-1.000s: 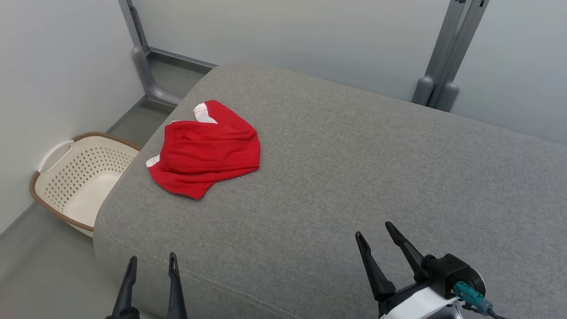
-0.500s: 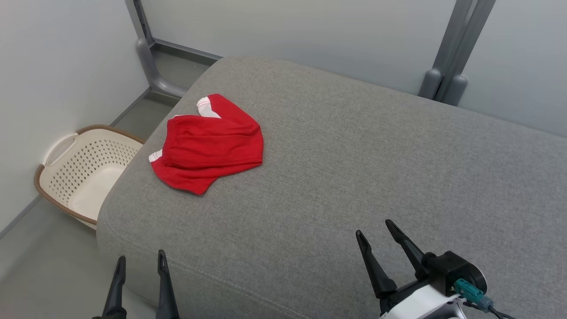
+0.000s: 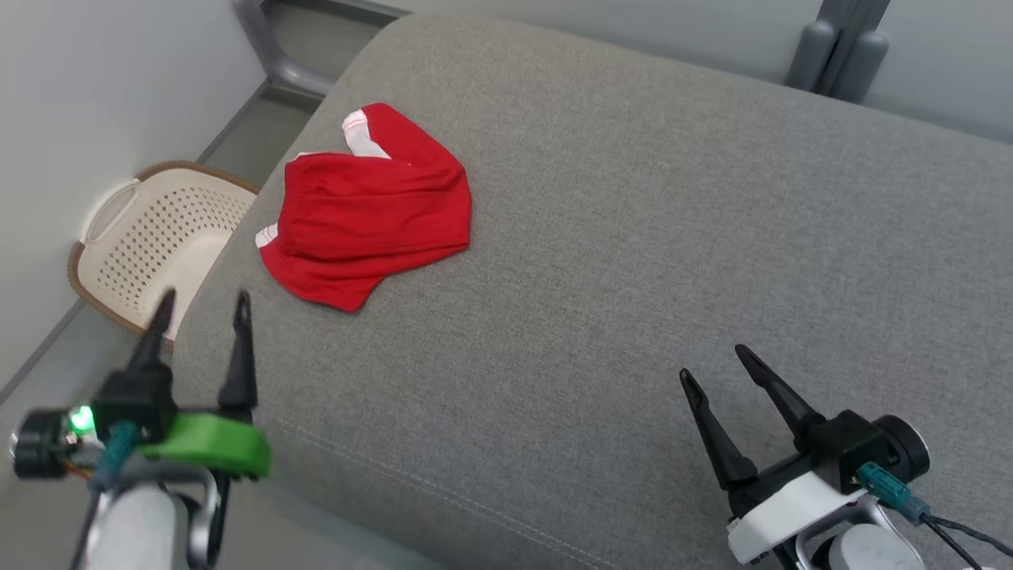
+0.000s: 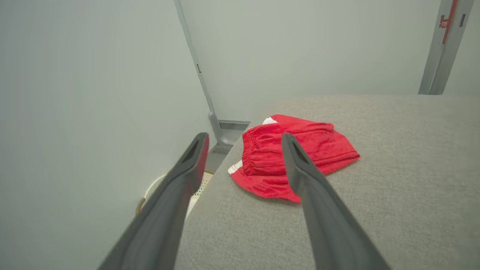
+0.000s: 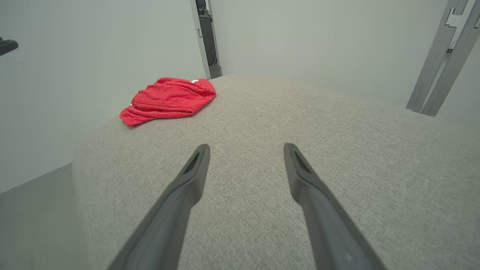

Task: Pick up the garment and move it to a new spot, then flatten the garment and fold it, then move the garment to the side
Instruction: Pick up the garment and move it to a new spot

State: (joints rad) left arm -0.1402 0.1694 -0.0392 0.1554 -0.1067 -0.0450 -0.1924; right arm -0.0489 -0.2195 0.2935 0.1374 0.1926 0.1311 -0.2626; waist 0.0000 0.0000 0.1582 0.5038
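While the garment (image 3: 368,226) lies untouched on the cushion (image 3: 633,237), the left gripper (image 3: 204,299) and right gripper (image 3: 712,362) are held wide open, nothing gripped.

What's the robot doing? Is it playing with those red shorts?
Not playing: the robot is about to tidy them. The red shorts lie rumpled on the big grey cushion, near its left edge, with a white laundry basket on the floor beside it. The left gripper and the right gripper are both open and empty. Neither touches the shorts yet. The left one is nearer and points toward them, so it will probably grab them first.
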